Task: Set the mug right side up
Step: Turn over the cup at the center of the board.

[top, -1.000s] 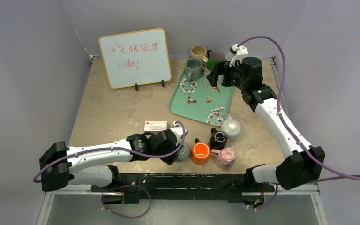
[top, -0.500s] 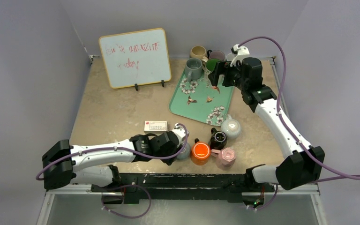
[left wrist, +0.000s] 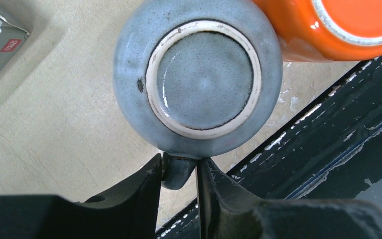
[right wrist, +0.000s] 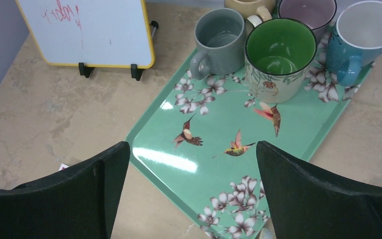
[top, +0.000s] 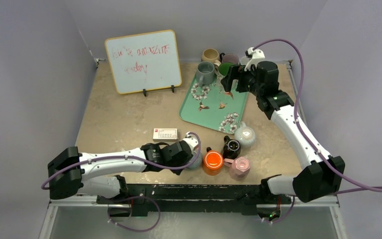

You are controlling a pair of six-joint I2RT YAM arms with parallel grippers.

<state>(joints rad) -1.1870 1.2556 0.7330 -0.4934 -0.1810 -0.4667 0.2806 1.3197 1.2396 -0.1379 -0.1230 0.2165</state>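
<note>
A blue-grey speckled mug (left wrist: 199,79) stands upside down near the table's front edge, its ringed base facing up; in the top view (top: 196,161) it is mostly hidden by my left wrist. My left gripper (left wrist: 179,169) is shut on the mug's handle (left wrist: 177,175), one finger on each side. The mug touches an orange mug (left wrist: 338,25) on its right. My right gripper (right wrist: 191,147) is open and empty, hovering above the green tray (right wrist: 214,174) at the back right (top: 230,79).
The orange mug (top: 213,160), a dark mug (top: 231,147), a pink mug (top: 239,166) and a pale mug (top: 244,134) cluster at the front. Grey (right wrist: 219,37), green (right wrist: 278,57) and blue (right wrist: 360,37) mugs stand on the tray. A card box (top: 164,133) and a whiteboard (top: 143,60) are on the left.
My left arm has shifted slightly to the right, closer onto the blue-grey mug. The right arm has not moved.
</note>
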